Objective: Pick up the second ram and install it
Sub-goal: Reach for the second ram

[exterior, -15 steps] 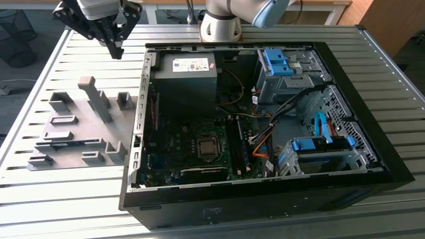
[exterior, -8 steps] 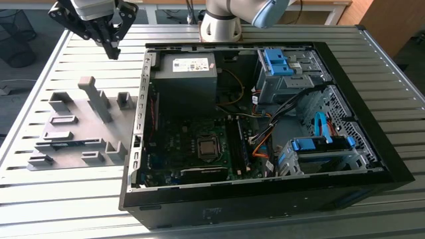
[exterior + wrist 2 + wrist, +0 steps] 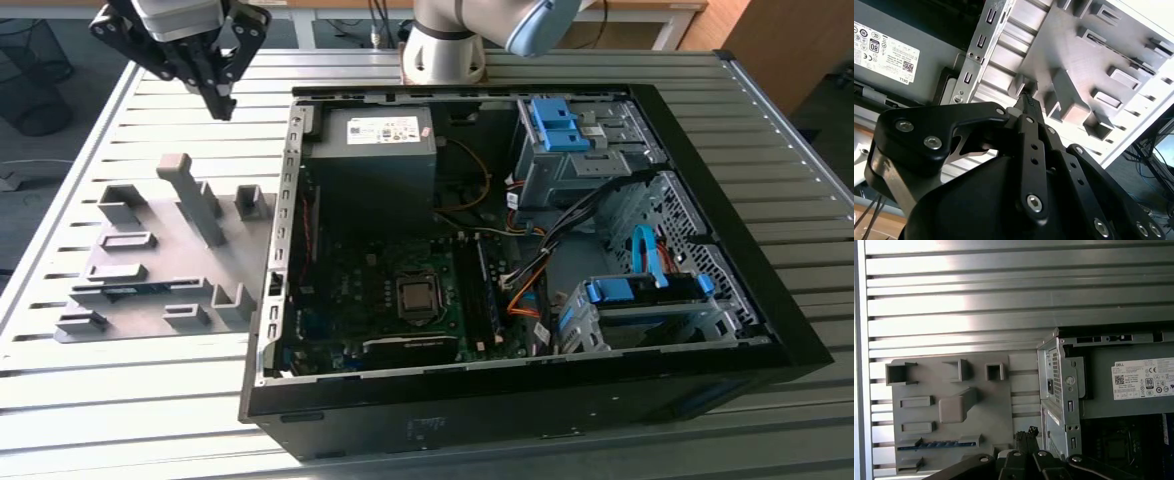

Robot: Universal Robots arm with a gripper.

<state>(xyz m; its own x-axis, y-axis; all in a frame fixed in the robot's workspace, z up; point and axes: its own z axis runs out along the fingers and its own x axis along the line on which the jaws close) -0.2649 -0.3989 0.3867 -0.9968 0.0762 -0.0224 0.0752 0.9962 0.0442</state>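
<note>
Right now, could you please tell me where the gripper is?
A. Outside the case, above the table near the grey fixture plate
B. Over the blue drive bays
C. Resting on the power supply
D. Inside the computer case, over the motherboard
A: in the exterior view the gripper hangs above the slatted table, outside the computer case and near the grey fixture plate.

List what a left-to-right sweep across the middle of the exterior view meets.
Grey fixture plate → computer case's left wall → CPU socket → orange cables → blue drive caddy → case's right wall. Pincer skipped: it sits above the plate's span.
</note>
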